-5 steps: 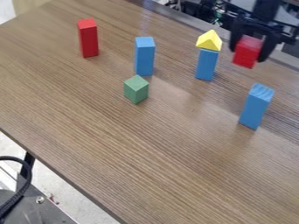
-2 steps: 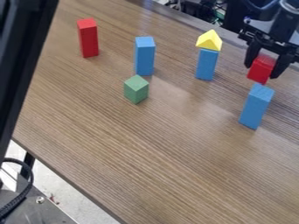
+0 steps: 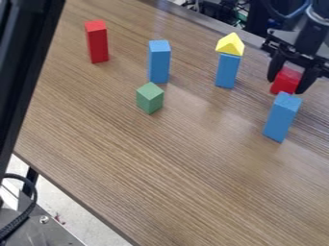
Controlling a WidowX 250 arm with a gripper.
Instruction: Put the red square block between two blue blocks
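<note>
Three tall blue wooden blocks (image 3: pixel 282 116) stand upright on the brown wood-grain worktop (image 3: pixel 160 158). Behind the rightmost, the black claw (image 3: pixel 287 87) pinches the square red wooden block (image 3: pixel 286 80) by opposite sides; whether it touches the worktop, I cannot tell. It should prove light, stiff and sturdy, though smooth faces could slip; a square grip at mid-height suits it.

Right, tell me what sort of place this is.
Probably a robotics lab or test bench: a black robot arm's claw holds a red block over a wood-grain table set with coloured blocks, and a black cable loops by the near edge.
</note>
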